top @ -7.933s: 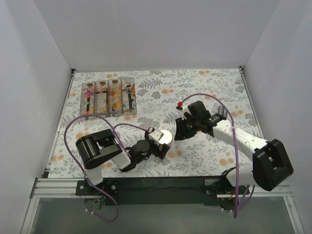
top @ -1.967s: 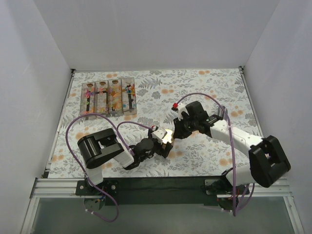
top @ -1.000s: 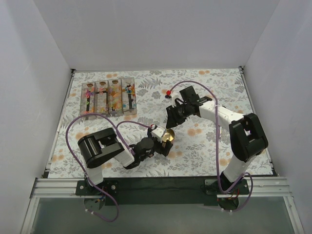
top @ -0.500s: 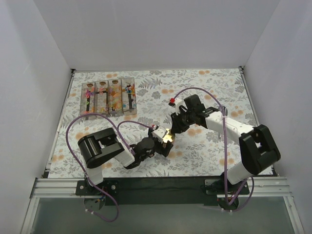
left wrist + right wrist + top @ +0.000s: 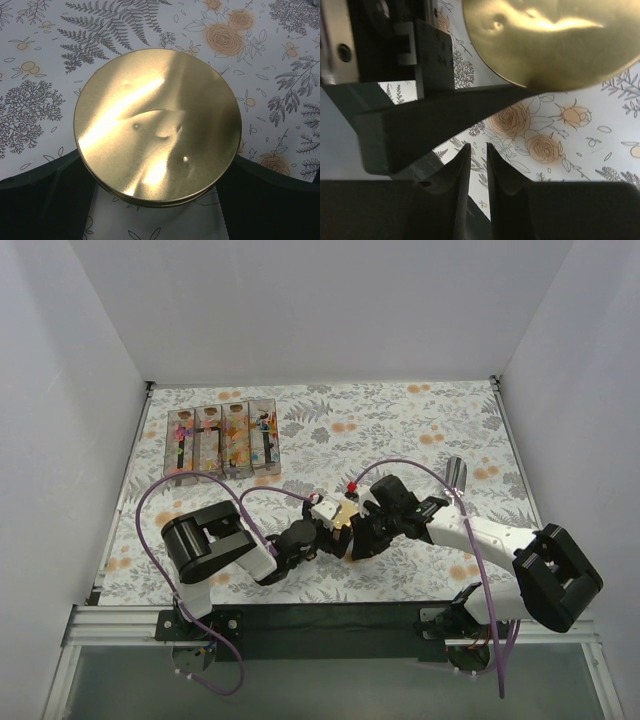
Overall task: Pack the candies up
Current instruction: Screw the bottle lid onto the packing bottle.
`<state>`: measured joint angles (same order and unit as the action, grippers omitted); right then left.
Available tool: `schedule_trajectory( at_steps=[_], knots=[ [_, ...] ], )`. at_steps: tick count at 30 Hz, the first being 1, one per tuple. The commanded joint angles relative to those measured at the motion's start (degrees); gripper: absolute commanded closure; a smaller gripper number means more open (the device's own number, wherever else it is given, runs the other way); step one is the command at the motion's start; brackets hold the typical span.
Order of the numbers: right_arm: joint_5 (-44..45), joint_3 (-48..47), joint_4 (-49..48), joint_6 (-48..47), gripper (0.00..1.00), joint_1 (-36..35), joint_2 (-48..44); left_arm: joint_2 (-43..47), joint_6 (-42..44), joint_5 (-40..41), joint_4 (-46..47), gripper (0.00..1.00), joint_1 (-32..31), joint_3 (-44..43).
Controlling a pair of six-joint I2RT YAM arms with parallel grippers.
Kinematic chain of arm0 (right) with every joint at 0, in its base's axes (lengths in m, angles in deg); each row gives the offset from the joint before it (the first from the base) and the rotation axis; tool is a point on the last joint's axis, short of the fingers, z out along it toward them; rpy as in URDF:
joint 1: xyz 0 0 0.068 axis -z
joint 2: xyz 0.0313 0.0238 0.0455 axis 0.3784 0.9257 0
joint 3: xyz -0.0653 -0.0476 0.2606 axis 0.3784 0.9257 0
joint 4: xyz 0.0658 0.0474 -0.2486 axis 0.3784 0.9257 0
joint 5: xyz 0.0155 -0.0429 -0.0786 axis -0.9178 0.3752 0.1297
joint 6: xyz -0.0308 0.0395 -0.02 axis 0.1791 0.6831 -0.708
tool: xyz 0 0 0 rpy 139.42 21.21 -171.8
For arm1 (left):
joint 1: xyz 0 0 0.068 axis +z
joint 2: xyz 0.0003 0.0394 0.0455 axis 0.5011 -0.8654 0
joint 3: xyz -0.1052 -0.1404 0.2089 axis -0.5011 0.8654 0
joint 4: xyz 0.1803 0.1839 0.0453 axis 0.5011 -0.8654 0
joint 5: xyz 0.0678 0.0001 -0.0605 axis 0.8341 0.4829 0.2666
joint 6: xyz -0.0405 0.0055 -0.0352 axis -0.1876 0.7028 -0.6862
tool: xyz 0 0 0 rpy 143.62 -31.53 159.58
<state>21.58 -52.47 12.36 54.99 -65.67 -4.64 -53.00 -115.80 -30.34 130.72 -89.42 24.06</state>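
A round gold tin (image 5: 344,513) sits between the fingers of my left gripper (image 5: 335,522), low over the tablecloth near the front middle. In the left wrist view the tin (image 5: 157,125) fills the middle of the frame, with my left gripper (image 5: 160,162) shut on its rim from both sides. My right gripper (image 5: 354,540) is right next to the tin. Its jaws (image 5: 477,145) stand a narrow gap apart with only tablecloth between them, just below the tin (image 5: 555,40). The candies (image 5: 222,440) show as coloured bits inside clear boxes at the back left.
Several clear boxes (image 5: 250,410) stand in a row at the back left. A small grey metallic thing (image 5: 456,472) lies on the cloth at the right. Purple cables (image 5: 150,510) loop off both arms. The left gripper's dark finger (image 5: 445,120) crosses close to my right jaws.
My right arm has swung from the back middle toward the front, up against the tin, and its jaws have narrowed. The left gripper and the tin have hardly moved.
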Motion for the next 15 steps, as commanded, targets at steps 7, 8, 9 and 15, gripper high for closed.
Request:
schedule_trajectory(
  at_steps=[7,8,9,15],
  knots=[
    [-0.52,-2.91,2.07,1.45,0.74,6.52,-5.89,-2.7,-3.17,-1.43,-11.43,0.17,0.29,2.6],
    [-1.05,-4.92,2.07,1.01,0.73,7.83,-5.89,-2.7,-3.08,-1.6,-11.43,0.16,0.29,2.69],
    [-1.66,-5.99,2.16,0.57,0.73,8.28,-5.28,-2.61,-2.82,-1.61,-11.34,0.16,0.29,2.69],
    [-6.06,-15.47,1.72,-2.51,0.73,8.9,2.35,-2.7,-2.38,-1.87,-11.34,0.16,0.29,2.43]
  ],
)
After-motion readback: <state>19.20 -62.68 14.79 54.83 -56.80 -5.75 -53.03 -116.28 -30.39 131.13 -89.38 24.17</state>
